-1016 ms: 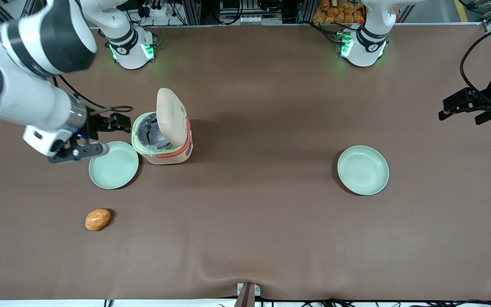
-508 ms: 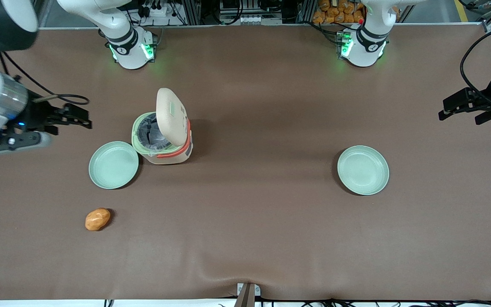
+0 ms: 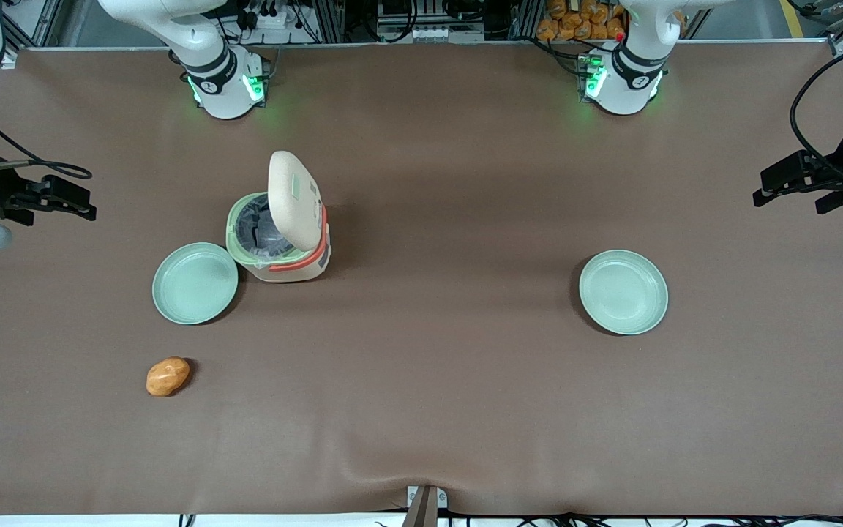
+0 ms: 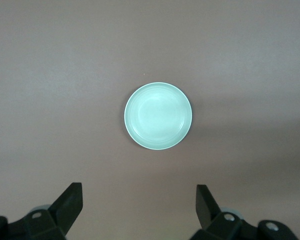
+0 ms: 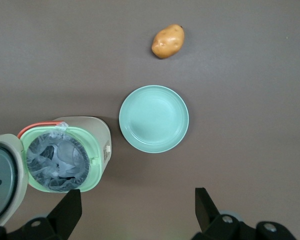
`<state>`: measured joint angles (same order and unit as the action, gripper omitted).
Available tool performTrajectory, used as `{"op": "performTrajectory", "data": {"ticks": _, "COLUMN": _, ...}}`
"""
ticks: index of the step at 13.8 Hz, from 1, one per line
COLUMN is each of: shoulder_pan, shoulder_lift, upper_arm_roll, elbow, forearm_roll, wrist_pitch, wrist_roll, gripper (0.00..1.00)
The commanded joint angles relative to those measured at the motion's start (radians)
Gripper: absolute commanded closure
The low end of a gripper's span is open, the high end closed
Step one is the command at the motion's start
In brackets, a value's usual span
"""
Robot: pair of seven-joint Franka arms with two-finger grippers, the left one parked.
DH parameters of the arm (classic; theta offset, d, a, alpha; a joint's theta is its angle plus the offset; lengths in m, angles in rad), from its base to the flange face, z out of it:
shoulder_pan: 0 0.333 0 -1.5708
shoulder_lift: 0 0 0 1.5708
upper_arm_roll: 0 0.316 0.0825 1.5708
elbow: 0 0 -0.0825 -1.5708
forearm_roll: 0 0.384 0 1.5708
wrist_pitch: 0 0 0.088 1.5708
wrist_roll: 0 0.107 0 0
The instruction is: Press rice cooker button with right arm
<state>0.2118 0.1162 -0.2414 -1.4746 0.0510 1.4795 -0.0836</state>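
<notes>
Table: the brown-covered table (image 3: 465, 410) carried everything.
Progress: the rice cooker (image 3: 279, 230) stood with its lid (image 3: 294, 199) sprung upright and its lined pot exposed, so the press looked done; nothing seemed left but parking.
Cooker place: mid-depth, toward the working arm's end of the table.
Button: the button (image 3: 297, 187) sat on the cooker's body.
Gripper: the gripper (image 3: 74, 199) hung at the table's edge on the working arm's end, well apart from the cooker; its fingers (image 5: 70, 210) were spread, empty.
Plates: two, one plate (image 3: 195, 283) touching the cooker, the other plate (image 3: 623, 292) toward the parked arm's end.
Potato: one potato (image 3: 167, 376), nearer the front camera.
</notes>
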Motion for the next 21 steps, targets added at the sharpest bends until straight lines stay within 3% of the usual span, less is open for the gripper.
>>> {"op": "performTrajectory", "data": {"ticks": 1, "shoulder_pan": -0.032, "shoulder_lift": -0.015, "upper_arm_roll": 0.005, "elbow": -0.018, "forearm_roll": -0.010, "wrist_pitch": -0.001, "wrist_roll": -0.010, "gripper": 0.00}}
{"op": "performTrajectory", "data": {"ticks": 5, "shoulder_pan": -0.035, "shoulder_lift": -0.015, "upper_arm_roll": -0.027, "elbow": -0.019, "forearm_roll": -0.011, "wrist_pitch": -0.002, "wrist_roll": -0.074, "gripper": 0.00}}
{"op": "performTrajectory", "data": {"ticks": 21, "shoulder_pan": -0.034, "shoulder_lift": -0.009, "upper_arm_roll": -0.027, "elbow": -0.021, "forearm_roll": -0.017, "wrist_pitch": -0.004, "wrist_roll": -0.064, "gripper": 0.00}}
